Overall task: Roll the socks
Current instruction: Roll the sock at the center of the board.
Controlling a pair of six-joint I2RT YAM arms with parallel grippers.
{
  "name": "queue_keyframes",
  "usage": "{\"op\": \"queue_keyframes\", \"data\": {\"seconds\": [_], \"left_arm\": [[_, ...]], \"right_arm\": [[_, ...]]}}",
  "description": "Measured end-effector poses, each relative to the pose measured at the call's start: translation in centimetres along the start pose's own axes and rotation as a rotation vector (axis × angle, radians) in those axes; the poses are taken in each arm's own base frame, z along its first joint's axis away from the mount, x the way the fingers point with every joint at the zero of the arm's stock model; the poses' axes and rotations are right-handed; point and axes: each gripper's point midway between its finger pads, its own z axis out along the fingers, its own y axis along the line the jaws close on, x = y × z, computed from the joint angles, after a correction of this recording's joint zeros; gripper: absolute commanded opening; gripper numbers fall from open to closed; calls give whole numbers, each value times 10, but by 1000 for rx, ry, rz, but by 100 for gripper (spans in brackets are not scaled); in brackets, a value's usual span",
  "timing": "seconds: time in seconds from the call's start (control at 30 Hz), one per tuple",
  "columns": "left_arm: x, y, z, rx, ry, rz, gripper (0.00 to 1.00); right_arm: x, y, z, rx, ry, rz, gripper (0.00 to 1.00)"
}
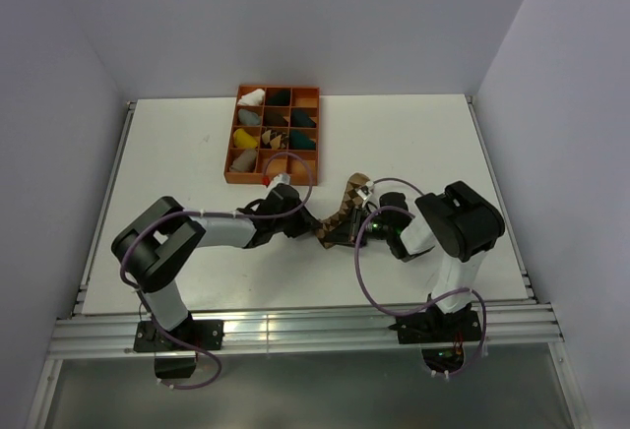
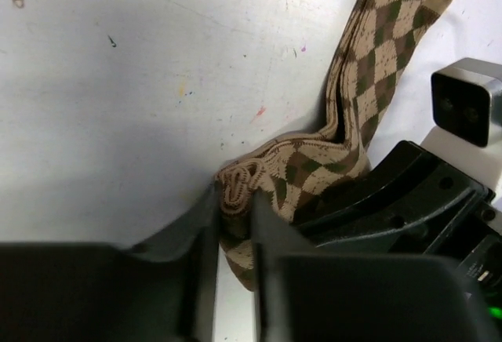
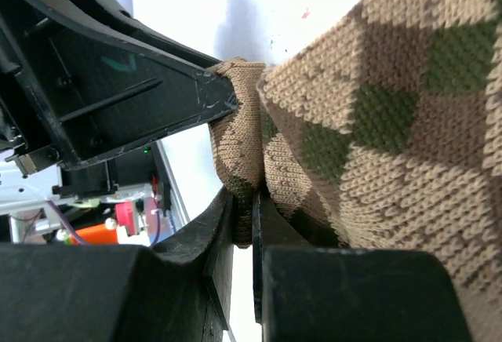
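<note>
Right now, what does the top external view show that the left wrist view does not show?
Only top external: the orange tray of sock bundles on the far part of the white table. Only left wrist: the folded end of the argyle sock between the left fingers. Both: the argyle sock on the white table, the right fingers at it.

An orange divided tray [image 1: 246,178] of sock bundles [image 1: 301,140] sits on the white table [image 1: 413,144].
</note>
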Motion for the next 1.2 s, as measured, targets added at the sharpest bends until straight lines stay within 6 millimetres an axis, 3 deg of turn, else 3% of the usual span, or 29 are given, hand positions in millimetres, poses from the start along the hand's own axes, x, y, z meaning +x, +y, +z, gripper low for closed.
{"op": "queue_keyframes", "data": {"seconds": [0.03,0.07,0.2,0.3,0.43,0.63,1.0,1.2], "left_arm": [[0,-1,0,-2,2,-1,5],[-1,-3,1,-3,4,0,1],[1,-7,1,-16,14,12,0],[1,-7,0,-38,22,31,0],[0,-8,0,-72,31,67,0],[-2,-9,1,-116,51,119,0],[-3,-8,1,-156,73,153,0],[-3,-7,0,-167,78,154,0]], "right_arm": [[0,0,-1,4,-1,-7,16],[-1,1,-2,10,-4,-15,20],[-5,3,-9,72,-26,-87,40],[-12,9,-15,142,-56,-186,48],[-20,23,-18,254,-107,-365,52],[-15,49,-20,361,-171,-648,53],[2,23,-9,561,-120,-876,53],[4,26,-1,628,-130,-964,53]]}}
